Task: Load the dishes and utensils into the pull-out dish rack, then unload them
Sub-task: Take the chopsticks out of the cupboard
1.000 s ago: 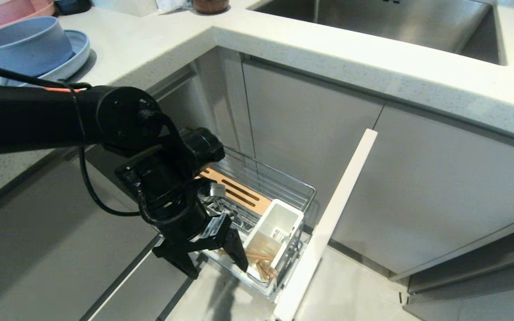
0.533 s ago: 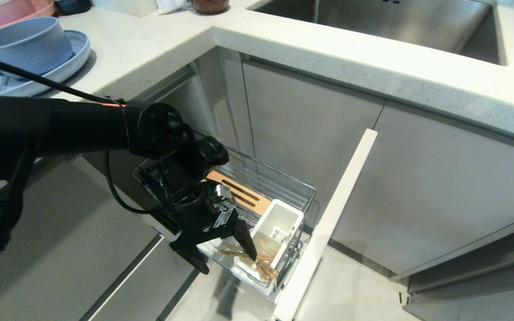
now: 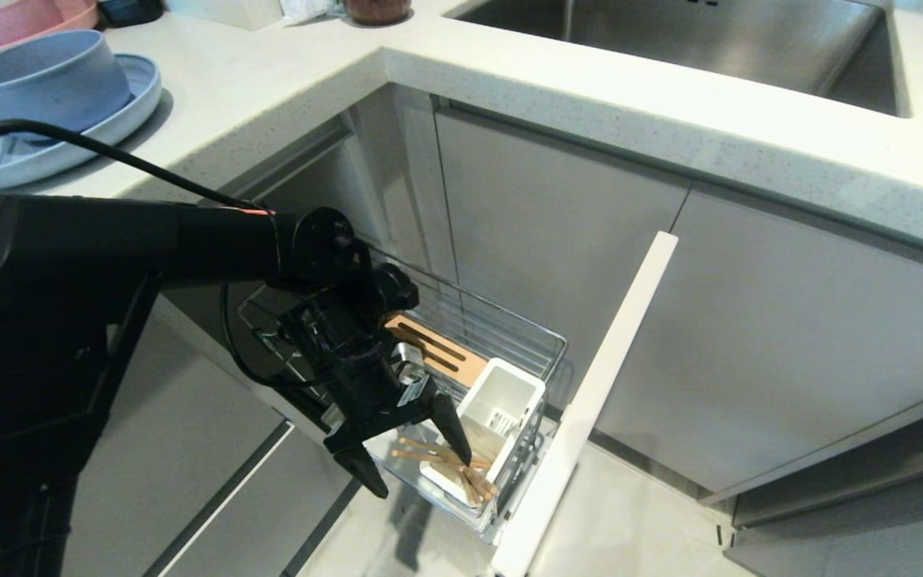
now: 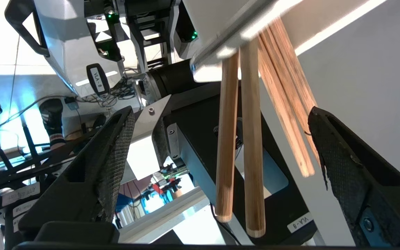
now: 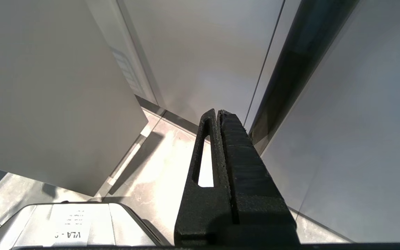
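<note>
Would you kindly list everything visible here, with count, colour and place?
Plate: one, pale blue, on the counter at far left.
Bowl: one, pale blue, standing on that plate.
Pink dishes: number unclear, on the counter behind the bowl.
Sink: one, steel, set in the counter at the back.
Dish rack: one, chrome wire, pulled out of the cabinet.
Wooden strip: one, light brown, slotted, in the rack.
Caddy: one, white, at the rack's front.
Chopsticks: light brown, exact count unclear, leaning out of the caddy.
Left gripper: black, open around the chopsticks, not closed on them.
Right gripper: black, shut, near the floor by the cabinets.
</note>
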Tool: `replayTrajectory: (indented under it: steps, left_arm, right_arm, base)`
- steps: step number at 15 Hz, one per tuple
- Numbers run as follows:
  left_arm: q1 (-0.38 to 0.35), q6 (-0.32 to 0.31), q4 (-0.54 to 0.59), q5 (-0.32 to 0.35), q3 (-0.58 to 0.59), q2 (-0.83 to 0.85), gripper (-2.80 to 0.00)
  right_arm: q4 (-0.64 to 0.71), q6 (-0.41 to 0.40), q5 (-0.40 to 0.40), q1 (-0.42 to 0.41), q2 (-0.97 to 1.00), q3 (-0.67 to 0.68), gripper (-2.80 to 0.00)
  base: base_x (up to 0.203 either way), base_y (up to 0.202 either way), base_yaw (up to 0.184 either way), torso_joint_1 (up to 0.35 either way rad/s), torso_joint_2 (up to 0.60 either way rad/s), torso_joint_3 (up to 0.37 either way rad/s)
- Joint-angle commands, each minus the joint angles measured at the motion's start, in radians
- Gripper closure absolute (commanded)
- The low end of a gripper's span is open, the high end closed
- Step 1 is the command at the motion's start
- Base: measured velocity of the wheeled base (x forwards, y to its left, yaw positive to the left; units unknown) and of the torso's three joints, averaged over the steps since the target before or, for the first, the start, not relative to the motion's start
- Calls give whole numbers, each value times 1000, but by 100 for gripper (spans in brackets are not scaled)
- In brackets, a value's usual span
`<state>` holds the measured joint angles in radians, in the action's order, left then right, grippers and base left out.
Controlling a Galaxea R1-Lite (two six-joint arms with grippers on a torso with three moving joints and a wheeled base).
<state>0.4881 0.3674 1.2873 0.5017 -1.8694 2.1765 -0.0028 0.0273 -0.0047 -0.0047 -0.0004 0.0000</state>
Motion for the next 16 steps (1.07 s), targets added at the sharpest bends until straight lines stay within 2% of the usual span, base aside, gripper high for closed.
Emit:
replayTrajectory:
  steps: [1,7,8,16]
  left_arm:
    - [-3,2,7,3,-7,22,-280]
    - [-2,4,9,8,-22,28,-280]
    - [-3,4,9,7,-22,27,0]
    - [10,5,39,13,-36,20,0]
  right_arm:
    - [0,0,0,0,-4,2,0]
    - [0,0,0,0,-3,2,0]
    - [0,0,0,0,-4,2,0]
    - [0,0,0,0,-4,2,0]
  base:
    - [0,0,0,0,0,0]
    - [0,0,0,0,0,0]
    - [0,0,0,0,0,0]
    - [0,0,0,0,0,0]
